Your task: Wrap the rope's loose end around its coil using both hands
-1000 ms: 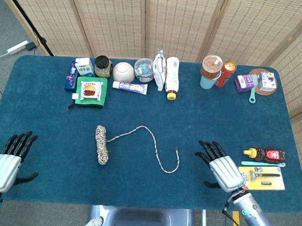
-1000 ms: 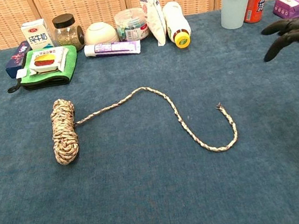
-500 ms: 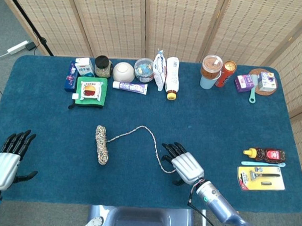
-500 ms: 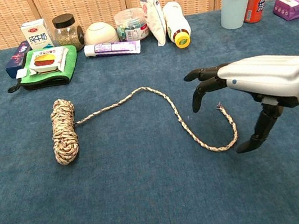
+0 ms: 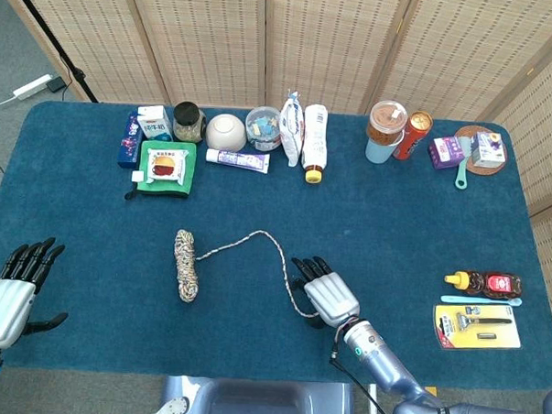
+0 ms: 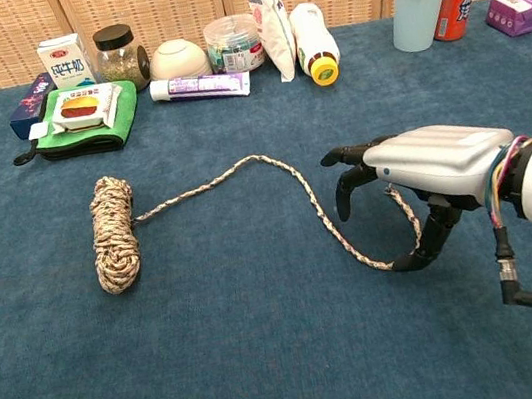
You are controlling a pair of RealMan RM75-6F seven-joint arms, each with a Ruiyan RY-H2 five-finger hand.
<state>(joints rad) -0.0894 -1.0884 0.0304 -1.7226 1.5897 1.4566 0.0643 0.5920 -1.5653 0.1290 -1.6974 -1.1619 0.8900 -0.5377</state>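
Note:
The rope's coil (image 5: 187,265) (image 6: 115,234) lies left of centre on the blue table. Its loose end (image 5: 276,248) (image 6: 296,183) arcs to the right, dips toward me and hooks back up under my right hand. That right hand (image 5: 325,294) (image 6: 424,160) hovers palm down over the hooked tip, fingers apart and pointing left, thumb low beside the rope's bend. I see nothing pinched in it. My left hand (image 5: 11,292) stays at the table's near left corner, fingers spread and holding nothing, far from the coil. The chest view does not show it.
Along the far edge stand a milk carton (image 5: 155,121), a jar (image 5: 188,121), a bowl (image 5: 226,131), toothpaste (image 5: 237,159), bottles (image 5: 314,140) and cups (image 5: 385,131). A green pouch (image 5: 166,167) lies behind the coil. A sauce bottle (image 5: 483,283) and razor pack (image 5: 478,326) sit near right.
My right hand has swept left from the table's right side to hover over the rope's free tip. The rope and the left hand have hardly moved.

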